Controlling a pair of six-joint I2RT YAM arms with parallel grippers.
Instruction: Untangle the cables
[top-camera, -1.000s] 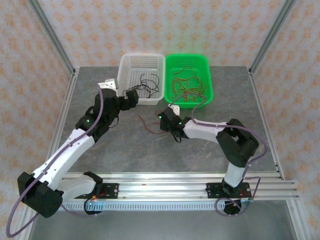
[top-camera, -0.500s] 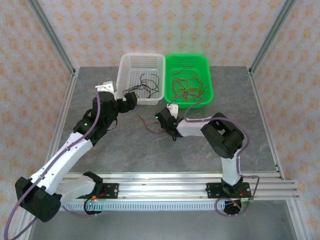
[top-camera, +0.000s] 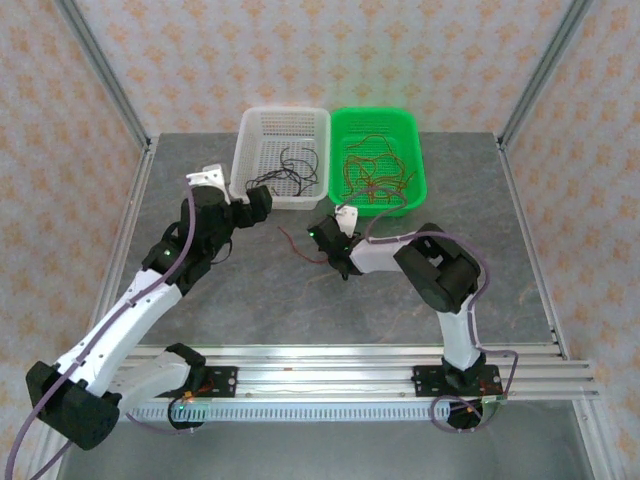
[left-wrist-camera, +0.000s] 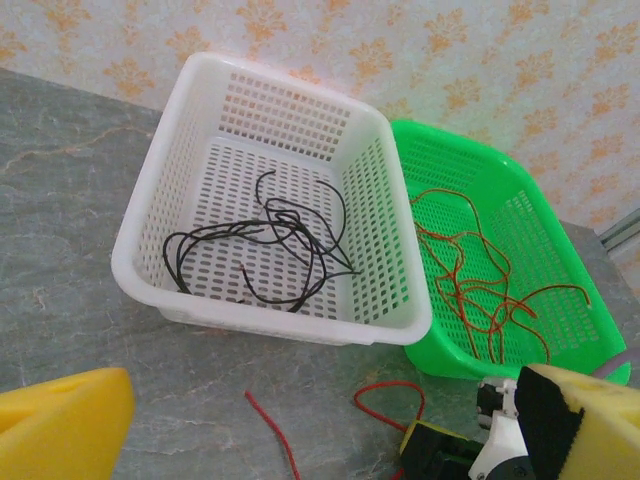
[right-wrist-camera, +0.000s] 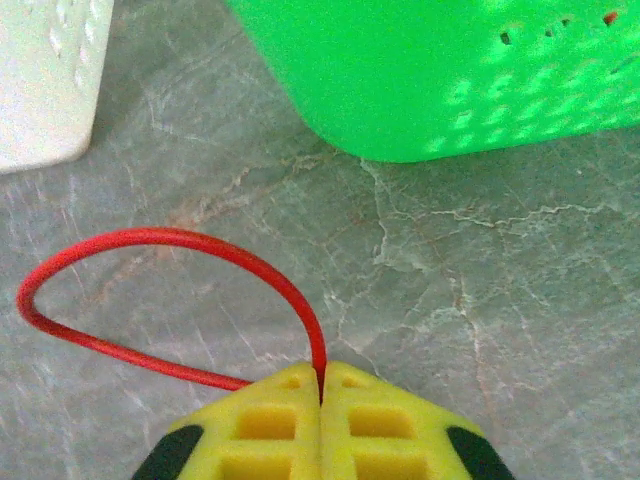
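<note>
R end effector (right-wrist-camera: 320, 392): pads pressed together, pinching red cable (right-wrist-camera: 170, 240); its loop lies on surface (right-wrist-camera: 480, 280), just near of green basket (right-wrist-camera: 400, 70). Advice: lift slow, keep pinch firm, clear rim before carrying far-right over basket. L end effector (top-camera: 257, 203): spread wide, empty, near white basket (top-camera: 285, 109).

Smooth glossy cable (right-wrist-camera: 180, 238), matt stone table (right-wrist-camera: 450, 280)

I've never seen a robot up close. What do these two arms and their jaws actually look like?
Both the left arm and right arm have smooth white shells between chunky black joints, each with a small green light. A purple-grey cable runs loosely along each arm. The jaws end in yellow foam-like pads with black corners. Both arms are mounted on a silver rail.
</note>
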